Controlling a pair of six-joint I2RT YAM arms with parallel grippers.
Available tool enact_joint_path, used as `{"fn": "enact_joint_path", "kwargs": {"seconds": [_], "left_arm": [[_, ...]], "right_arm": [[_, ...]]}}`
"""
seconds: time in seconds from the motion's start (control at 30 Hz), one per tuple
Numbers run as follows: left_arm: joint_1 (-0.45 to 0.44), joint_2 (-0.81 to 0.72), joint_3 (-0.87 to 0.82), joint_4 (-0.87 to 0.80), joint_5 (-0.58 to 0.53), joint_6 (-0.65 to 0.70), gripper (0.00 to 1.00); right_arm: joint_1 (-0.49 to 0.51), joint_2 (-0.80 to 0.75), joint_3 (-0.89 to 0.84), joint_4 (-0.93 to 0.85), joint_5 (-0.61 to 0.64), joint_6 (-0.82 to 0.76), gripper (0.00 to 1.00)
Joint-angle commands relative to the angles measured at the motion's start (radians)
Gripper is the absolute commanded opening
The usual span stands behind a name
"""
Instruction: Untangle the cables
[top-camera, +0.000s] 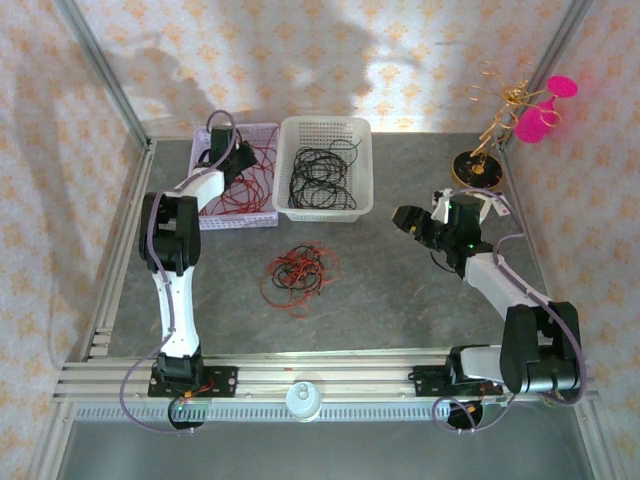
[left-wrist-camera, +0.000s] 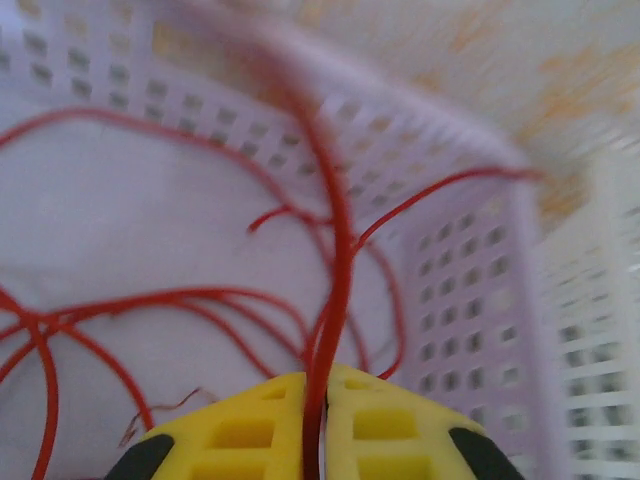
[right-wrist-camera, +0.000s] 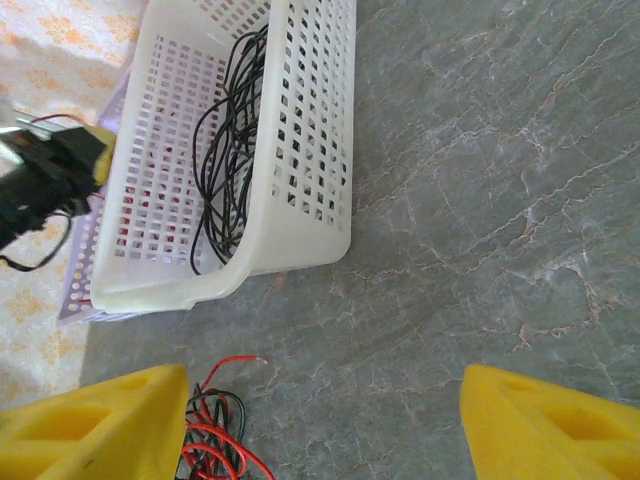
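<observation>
The tangled clump (top-camera: 298, 272) of red and black cables lies on the grey bench (top-camera: 400, 300), in front of the two baskets and well apart from both arms. The right wrist view catches just its edge, with the rest cut off at the bottom of the frame.

The left end effector (left-wrist-camera: 322, 425) is above the lavender basket (left-wrist-camera: 470, 290), its yellow fingers (left-wrist-camera: 250, 435) clenched on a red cable (left-wrist-camera: 340, 270) that rises from between them. More red loops sprawl over the basket floor, though the picture is smeared (the far rim dissolves into blur), and where each loop ends cannot be traced.

The right end effector (right-wrist-camera: 320, 430) hovers over bare bench, its fingers (right-wrist-camera: 90, 430) spread wide and holding nothing — their tips run off the lower edge.

Ahead of it stands the white basket (right-wrist-camera: 310, 150) with black cables (right-wrist-camera: 228, 150) coiled inside, partly screened by the perforated wall.
</observation>
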Motion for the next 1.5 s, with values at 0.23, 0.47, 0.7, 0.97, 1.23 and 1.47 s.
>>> {"fn": "enact_joint_path", "kwargs": {"seconds": [0.23,0.47,0.7,0.97,1.23,1.47], "left_arm": [[0.004,-0.012,0.080,-0.148,-0.054,0.029,0.54],[0.002,-0.163,0.047,-0.203,-0.070,0.083,0.60],[-0.065,-0.528,-0.300,-0.163,-0.096,0.121,0.61],[-0.243,-0.913,-0.830,-0.054,-0.038,0.053,0.57],[-0.379,-1.130,-1.108,0.112,0.132,-0.074,0.57],[-0.392,-1.210,-1.178,0.108,0.150,-0.086,0.56]], "right_arm": [[0.049,-0.038,-0.026,-0.039,0.092,-0.031,0.71],[0.156,0.010,0.019,-0.041,0.135,-0.040,0.71],[0.302,0.045,0.029,0.018,0.147,-0.093,0.70],[0.413,0.136,-0.122,0.325,0.111,-0.187,0.62],[0.534,0.284,-0.145,0.420,0.182,-0.212,0.58],[0.550,0.352,-0.158,0.510,0.257,-0.223,0.42]]}}
